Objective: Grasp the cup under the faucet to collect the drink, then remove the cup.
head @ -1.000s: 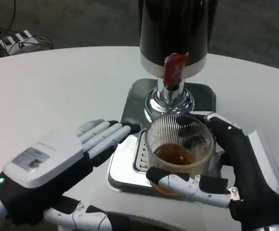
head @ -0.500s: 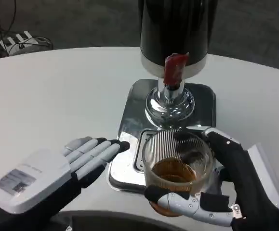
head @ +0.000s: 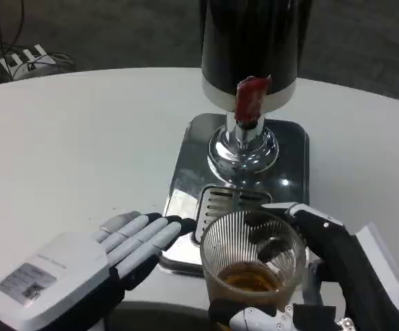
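Cup (head: 253, 258): clear ribbed glass with brown drink in the bottom, held in the air just in front of the steel drip tray (head: 185, 186), forward of the faucet (head: 249, 103). Your right hand (head: 323, 276) has its fingers clamped around it from the right and front. Left hand (head: 109, 255) is held open above the white desk (head: 82, 138) just left of the tray, fingers straight and together, holding nothing.

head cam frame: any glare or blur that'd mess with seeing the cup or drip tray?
Head view: bright glare patches on the steel drip tray and the chrome dispenser base; the ribbed glass cup is sharp, brown drink visible through it, the right hand distorted behind the ribs; left hand slightly soft at the frame edge; shadows soft.
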Controlling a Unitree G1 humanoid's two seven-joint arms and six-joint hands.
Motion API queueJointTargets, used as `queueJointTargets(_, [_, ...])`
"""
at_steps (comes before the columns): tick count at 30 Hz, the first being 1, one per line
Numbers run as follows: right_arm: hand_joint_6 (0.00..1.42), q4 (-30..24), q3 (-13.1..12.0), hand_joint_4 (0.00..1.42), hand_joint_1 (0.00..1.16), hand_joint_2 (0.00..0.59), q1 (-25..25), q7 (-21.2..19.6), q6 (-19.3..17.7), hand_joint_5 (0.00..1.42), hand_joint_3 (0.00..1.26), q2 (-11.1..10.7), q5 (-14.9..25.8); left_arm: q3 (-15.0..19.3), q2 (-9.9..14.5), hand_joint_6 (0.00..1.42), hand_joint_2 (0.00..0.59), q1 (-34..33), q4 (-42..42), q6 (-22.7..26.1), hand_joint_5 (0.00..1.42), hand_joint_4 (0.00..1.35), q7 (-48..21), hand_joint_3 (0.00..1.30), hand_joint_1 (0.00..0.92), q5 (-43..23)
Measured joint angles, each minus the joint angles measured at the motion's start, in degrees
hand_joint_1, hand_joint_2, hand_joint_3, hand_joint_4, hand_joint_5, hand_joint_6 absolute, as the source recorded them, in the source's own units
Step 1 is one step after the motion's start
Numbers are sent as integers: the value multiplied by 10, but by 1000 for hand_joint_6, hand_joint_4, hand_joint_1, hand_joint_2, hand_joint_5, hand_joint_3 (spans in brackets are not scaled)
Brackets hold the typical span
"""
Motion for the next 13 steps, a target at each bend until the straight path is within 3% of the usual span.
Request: queueJointTargets(13, [1323, -28, 6, 993, 899, 123, 31, 7, -2, 1163, 872, -10, -1, 2, -5, 0, 69, 23, -22, 4, 0, 0, -2, 0, 0, -7])
